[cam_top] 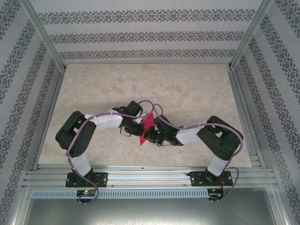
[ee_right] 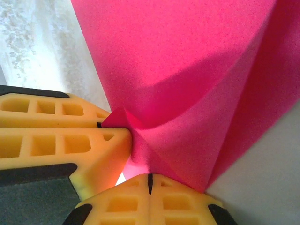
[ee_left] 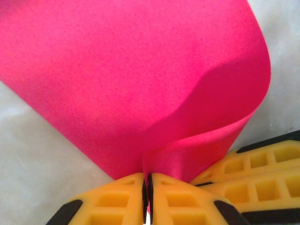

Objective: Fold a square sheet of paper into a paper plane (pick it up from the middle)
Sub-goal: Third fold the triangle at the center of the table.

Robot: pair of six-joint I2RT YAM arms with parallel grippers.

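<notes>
From above, the left tool (cam_top: 135, 130) and right tool (cam_top: 153, 135) meet mid-worktop (cam_top: 187, 89), with the square sheet of paper (cam_top: 148, 124) held between them.

Left wrist: the jaws are pinched together on the sheet's edge, bowing it, likely towards a fold.

Right wrist: the jaws are likewise clamped on the paper, probably steadying it.

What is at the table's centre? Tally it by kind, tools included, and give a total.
pink paper sheet: 1
yellow-fingered tools: 2 (left tool, right tool), both pinching the sheet
Total: 3
</notes>
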